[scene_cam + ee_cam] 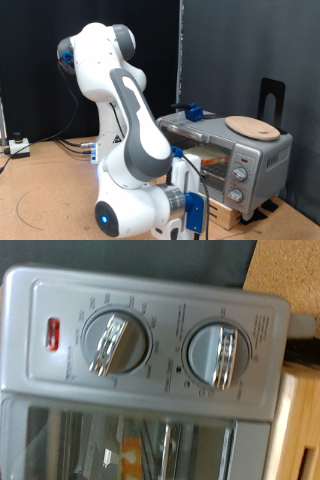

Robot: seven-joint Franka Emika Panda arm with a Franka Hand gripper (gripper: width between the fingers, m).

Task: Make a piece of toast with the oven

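Exterior view: the white Franka arm (125, 120) bends low in front of the silver toaster oven (228, 152), which sits on a slatted wooden base (240, 212) at the right. A round wooden plate (252, 127) rests on the oven's top. The gripper (188, 205) hangs near the oven's front; whether its fingers are open cannot be told. Wrist view shows two control knobs (113, 340) and, behind the glass door (120, 445), an orange-brown piece of toast (128, 452) inside.

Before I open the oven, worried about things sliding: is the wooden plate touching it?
Touching. The exterior view shows the round wooden plate lying flat on the roof of the oven.
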